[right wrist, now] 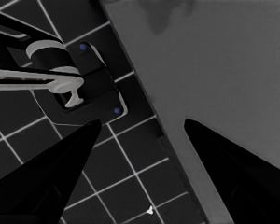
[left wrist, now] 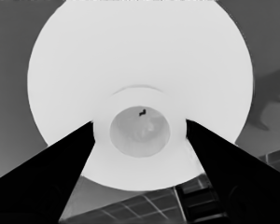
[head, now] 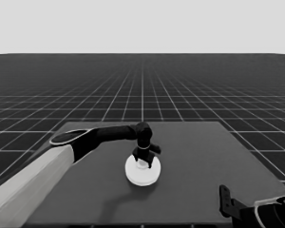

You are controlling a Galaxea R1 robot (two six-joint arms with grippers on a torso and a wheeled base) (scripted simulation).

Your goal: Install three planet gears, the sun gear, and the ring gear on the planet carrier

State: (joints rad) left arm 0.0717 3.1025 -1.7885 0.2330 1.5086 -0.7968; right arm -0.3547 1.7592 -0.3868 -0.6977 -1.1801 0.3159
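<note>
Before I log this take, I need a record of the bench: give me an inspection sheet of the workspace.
Surface: dark table, bare apart from one stack.
Job's things: larger round part near the table's middle; smaller round part stacked on its centre; gears not visible.
Clutter: nothing seen.
Grippers: left gripper at the larger round part's centre, its fingers flanking the smaller round part; right gripper parked at the lower right corner, fingers apart.
Cables: nothing seen.
Surroundings: gridded floor; dark machinery past the table's edge.
</note>
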